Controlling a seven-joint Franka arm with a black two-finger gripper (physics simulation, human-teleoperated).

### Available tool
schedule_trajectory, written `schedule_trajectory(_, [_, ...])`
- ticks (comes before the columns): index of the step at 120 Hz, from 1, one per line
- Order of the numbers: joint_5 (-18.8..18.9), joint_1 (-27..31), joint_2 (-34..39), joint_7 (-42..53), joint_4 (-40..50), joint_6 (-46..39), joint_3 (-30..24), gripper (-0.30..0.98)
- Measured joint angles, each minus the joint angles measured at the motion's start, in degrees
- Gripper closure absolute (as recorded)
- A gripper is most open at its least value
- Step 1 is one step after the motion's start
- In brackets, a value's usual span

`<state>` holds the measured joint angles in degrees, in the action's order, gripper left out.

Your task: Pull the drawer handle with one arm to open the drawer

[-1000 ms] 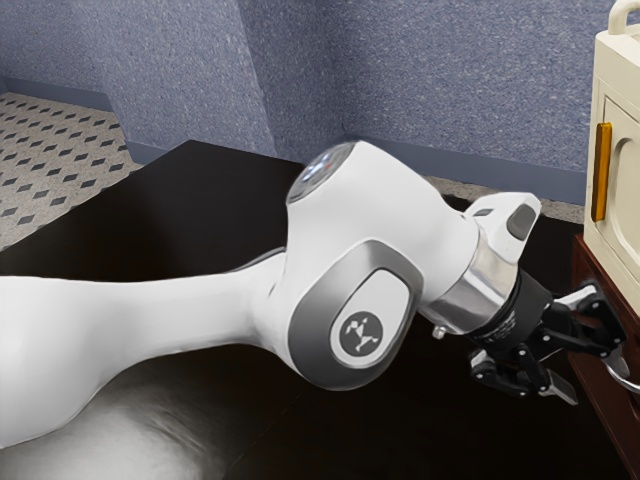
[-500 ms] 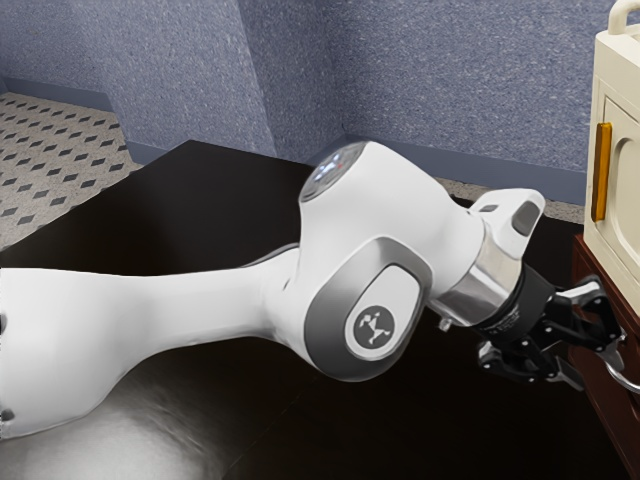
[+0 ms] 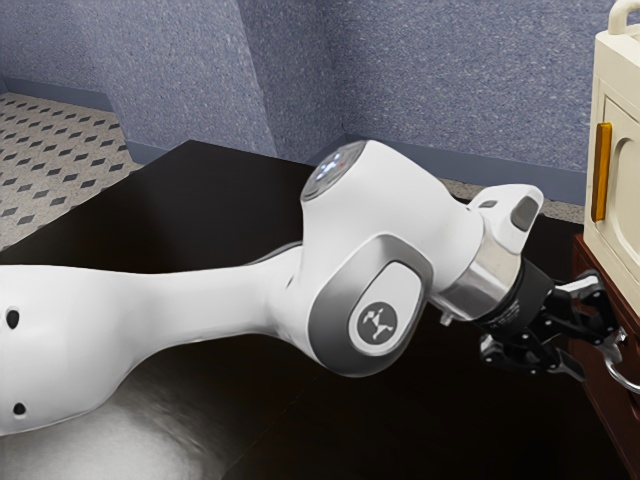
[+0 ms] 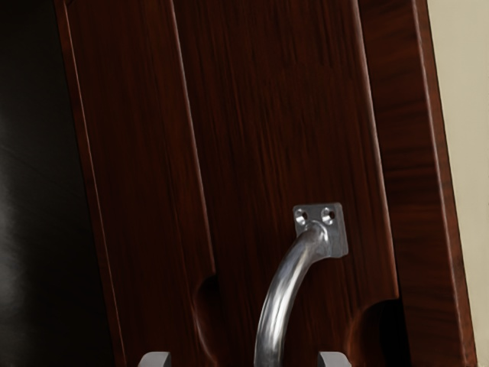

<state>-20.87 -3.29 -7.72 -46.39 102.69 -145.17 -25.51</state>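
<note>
At the exterior view's right edge, my black gripper stands open, close to the dark red-brown cabinet. Beside its fingertips curves the silver drawer handle. In the wrist view the handle arches out from a screwed metal plate on the wooden drawer front. The two tips of my gripper stand apart, one on each side of the handle's bar, with gaps between; the lower part of the handle is out of sight.
A cream cabinet with an orange-yellow handle rests on top of the wooden one. Below the arm spreads a dark, glossy tabletop. A blue wall rises behind.
My hand has moved a little toward the exterior view's right and slightly upward there, nearer the wooden cabinet. The arm's elbow shifted along with it. The handle looks unmoved.
</note>
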Motion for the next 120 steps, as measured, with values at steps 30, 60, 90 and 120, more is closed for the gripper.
schedule_trajectory(30, [-0.3, -0.3, -0.7, 0.1, 0.0, -0.6, -0.2, 0.50])
schedule_trajectory(60, [-0.4, -0.7, -1.1, 0.0, 0.1, -0.8, -0.3, 0.55])
schedule_trajectory(90, [-0.5, -0.7, -1.2, -0.1, 0.2, -0.9, -0.3, 0.60])
schedule_trajectory(120, [-0.5, -0.5, -0.5, -0.1, 0.9, -0.9, -0.3, 0.62])
